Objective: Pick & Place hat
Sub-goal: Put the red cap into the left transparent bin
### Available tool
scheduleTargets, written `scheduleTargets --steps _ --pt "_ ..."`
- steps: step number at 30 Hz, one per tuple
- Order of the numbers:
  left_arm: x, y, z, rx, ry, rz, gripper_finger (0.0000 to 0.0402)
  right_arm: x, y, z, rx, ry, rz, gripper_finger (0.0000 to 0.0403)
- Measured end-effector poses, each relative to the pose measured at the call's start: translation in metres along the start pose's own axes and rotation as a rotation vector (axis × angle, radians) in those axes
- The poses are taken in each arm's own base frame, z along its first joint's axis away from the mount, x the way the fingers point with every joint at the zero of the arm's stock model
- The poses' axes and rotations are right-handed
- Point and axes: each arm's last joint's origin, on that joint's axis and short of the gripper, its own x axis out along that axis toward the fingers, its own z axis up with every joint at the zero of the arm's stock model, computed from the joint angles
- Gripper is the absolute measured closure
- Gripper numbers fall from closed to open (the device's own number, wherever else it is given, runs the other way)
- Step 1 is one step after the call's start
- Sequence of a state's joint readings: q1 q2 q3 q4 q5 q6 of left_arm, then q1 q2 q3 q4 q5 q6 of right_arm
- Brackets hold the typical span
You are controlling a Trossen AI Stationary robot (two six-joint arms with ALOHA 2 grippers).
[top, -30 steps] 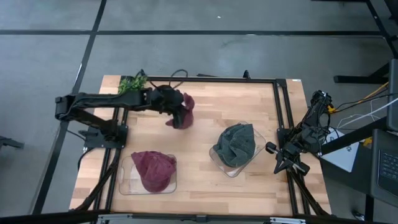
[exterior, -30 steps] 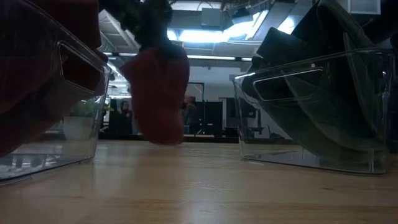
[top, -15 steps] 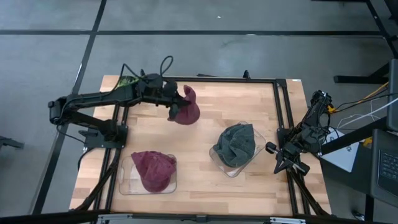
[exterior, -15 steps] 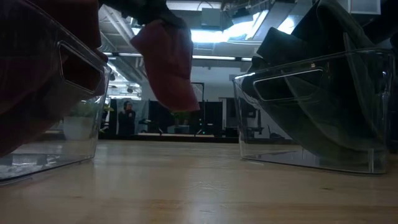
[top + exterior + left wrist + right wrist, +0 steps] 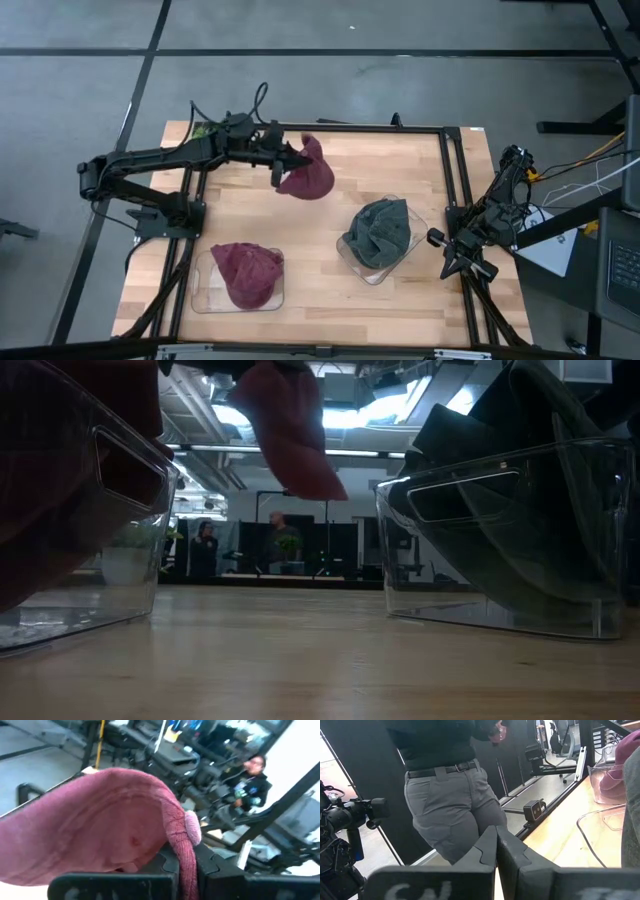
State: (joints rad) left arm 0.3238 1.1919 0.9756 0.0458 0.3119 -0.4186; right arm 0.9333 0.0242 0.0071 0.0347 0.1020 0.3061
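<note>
- The left gripper [image 5: 283, 166] has its jaws clamped on a floppy dark-red cloth hat [image 5: 310, 175] and holds it in the air over the far middle of the pale wooden bench [image 5: 330, 290]; from table height the hat hangs well clear of the boards.
- So the carry step is in hand: picked up, not yet set down.
- Two clear plastic bins sit toward the near edge. The left-hand bin [image 5: 199, 292] already has a dark-red hat [image 5: 245, 272] in it; the right-hand bin [image 5: 418, 238] holds a grey-green hat [image 5: 380, 230].
- My guess is the carried hat goes with the red one, so the arm must swing toward the left-hand bin, get squarely over its rim, then let go.
- The right gripper [image 5: 452, 262] waits at the bench's right edge, jaws together and holding nothing.
- A person in grey trousers [image 5: 452, 805] stands just beyond the near edge.
</note>
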Motion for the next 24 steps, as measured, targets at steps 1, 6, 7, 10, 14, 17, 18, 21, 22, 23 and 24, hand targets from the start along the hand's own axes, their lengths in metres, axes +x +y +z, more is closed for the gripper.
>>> scheduleTargets --steps 1,6,7,10,14,17,18,21,22,23,24 --pt "0.000 -0.002 0.001 0.001 -0.009 -0.016 0.0398 0.000 0.000 0.000 0.000 0.000 0.000 0.0397" --pt "-0.002 -0.016 0.002 0.019 -0.030 -0.073 0.0398 0.000 0.000 0.000 0.000 0.000 0.000 0.0397" --pt "-0.003 -0.019 0.001 0.022 -0.030 -0.084 0.0398 0.000 0.000 0.000 0.000 0.000 0.000 0.0397" --pt "-0.007 -0.030 0.001 0.030 -0.034 -0.122 0.0398 0.000 0.000 0.000 0.000 0.000 0.000 0.0397" --pt "-0.013 -0.046 -0.001 0.027 -0.030 -0.181 0.0398 0.000 0.000 0.000 0.000 0.000 0.000 0.0397" --pt "-0.017 -0.059 -0.003 0.025 -0.028 -0.230 0.0398 0.000 0.000 0.000 0.000 0.000 0.000 0.0397" --pt "-0.019 -0.063 -0.004 0.023 -0.025 -0.247 0.0398 0.000 0.000 0.000 0.000 0.000 0.000 0.0397" --pt "-0.024 -0.075 -0.007 0.027 -0.018 -0.299 0.0398 0.000 0.000 0.000 0.000 0.000 0.000 0.0397" --pt "-0.026 -0.079 -0.008 0.024 -0.015 -0.316 0.0398 0.000 0.000 0.000 0.000 0.000 0.000 0.0397" --pt "-0.028 -0.083 -0.008 0.020 -0.011 -0.332 0.0398 0.000 0.000 0.000 0.000 0.000 0.000 0.0397" --pt "-0.029 -0.087 -0.009 0.014 -0.007 -0.347 0.0398 0.000 0.000 0.000 0.000 0.000 0.000 0.0397"
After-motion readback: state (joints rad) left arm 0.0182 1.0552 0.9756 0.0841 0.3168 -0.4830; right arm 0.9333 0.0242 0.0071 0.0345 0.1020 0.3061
